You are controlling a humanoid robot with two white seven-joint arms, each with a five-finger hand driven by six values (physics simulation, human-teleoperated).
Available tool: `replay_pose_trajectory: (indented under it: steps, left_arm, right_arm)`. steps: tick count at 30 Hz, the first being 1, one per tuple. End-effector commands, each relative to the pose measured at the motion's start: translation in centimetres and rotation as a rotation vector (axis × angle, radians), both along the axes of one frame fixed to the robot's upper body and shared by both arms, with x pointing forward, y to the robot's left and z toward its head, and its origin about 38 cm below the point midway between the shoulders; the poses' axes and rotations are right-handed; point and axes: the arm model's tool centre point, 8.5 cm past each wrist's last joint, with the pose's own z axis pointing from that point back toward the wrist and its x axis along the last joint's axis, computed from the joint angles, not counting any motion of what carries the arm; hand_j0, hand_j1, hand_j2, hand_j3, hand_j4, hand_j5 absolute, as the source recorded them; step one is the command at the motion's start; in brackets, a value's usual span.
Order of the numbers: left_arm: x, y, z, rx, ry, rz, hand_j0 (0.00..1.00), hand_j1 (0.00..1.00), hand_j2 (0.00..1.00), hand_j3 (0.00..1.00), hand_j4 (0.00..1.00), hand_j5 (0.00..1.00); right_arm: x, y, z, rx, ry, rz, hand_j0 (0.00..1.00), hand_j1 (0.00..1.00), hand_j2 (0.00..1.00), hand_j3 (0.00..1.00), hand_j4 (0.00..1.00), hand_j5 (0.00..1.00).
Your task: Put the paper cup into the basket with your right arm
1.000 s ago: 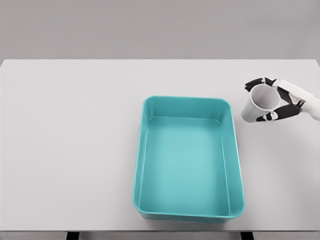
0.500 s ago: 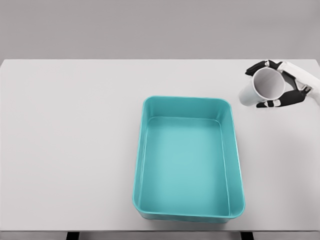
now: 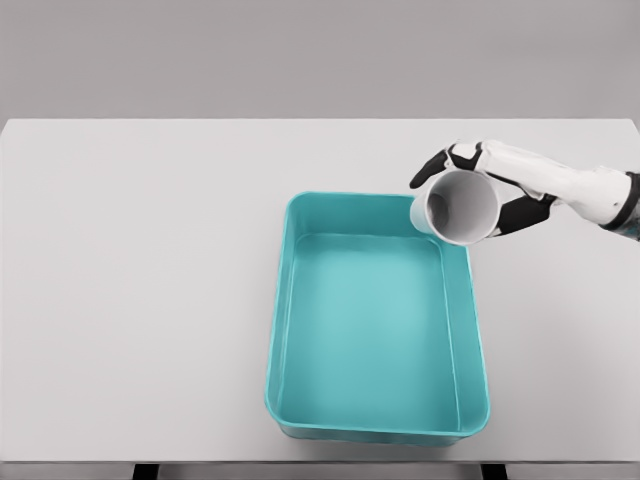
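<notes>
Since half a second ago we see our right hand [image 3: 492, 188] has swung leftward from the table's far right edge, carrying the white paper cup [image 3: 457, 208] with it. Much of the fingers is hidden behind the cup; only a dark fingertip above its rim and part of the palm to its right show. Our fingers are curled around the cup, gripping it, with its open mouth tipped toward the camera. It hangs over the far right corner of the teal rectangular plastic basket [image 3: 290, 300], covering that corner's rim. Basket sits on the pale grey table [image 3: 130, 280].
</notes>
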Motion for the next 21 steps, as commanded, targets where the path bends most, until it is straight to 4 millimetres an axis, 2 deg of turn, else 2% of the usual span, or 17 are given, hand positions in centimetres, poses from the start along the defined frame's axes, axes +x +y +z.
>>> replay_pose_trajectory:
  steps: [1,4,7,12,16,21]
  left_arm:
    - [0.0,0.0,0.0,0.001,0.000,0.000,1.00,1.00,1.00,1.00,1.00,1.00]
    - [0.0,0.0,0.0,0.001,0.000,0.000,1.00,1.00,1.00,1.00,1.00,1.00]
    - [0.0,0.0,0.0,-0.001,0.000,0.000,1.00,1.00,1.00,1.00,1.00,1.00]
    - [0.0,0.0,0.0,0.001,0.000,0.000,1.00,1.00,1.00,1.00,1.00,1.00]
    - [0.0,0.0,0.0,-0.001,0.000,0.000,1.00,1.00,1.00,1.00,1.00,1.00]
    - [0.0,0.0,0.0,0.001,0.000,0.000,1.00,1.00,1.00,1.00,1.00,1.00]
  right_arm:
    - [-0.8,1.5,-0.5,-0.068,-0.028,0.041,0.68,0.68,0.68,0.68,0.68,0.68]
    - [-1.1,2.3,-1.3,-0.120,-0.038,0.062,0.68,0.68,0.68,0.68,0.68,0.68]
    - [-1.9,4.8,-3.2,-0.251,-0.049,0.092,0.68,0.68,0.68,0.68,0.68,0.68]
    - [-1.4,7.1,-6.0,-0.422,-0.061,0.038,0.68,0.68,0.68,0.68,0.68,0.68]
    - [-1.4,7.9,-5.7,-0.502,-0.089,-0.025,0.68,0.68,0.68,0.68,0.68,0.68]
    - [-1.7,8.3,-6.2,-0.516,-0.085,-0.015,0.69,0.69,0.69,0.69,0.69,0.69]
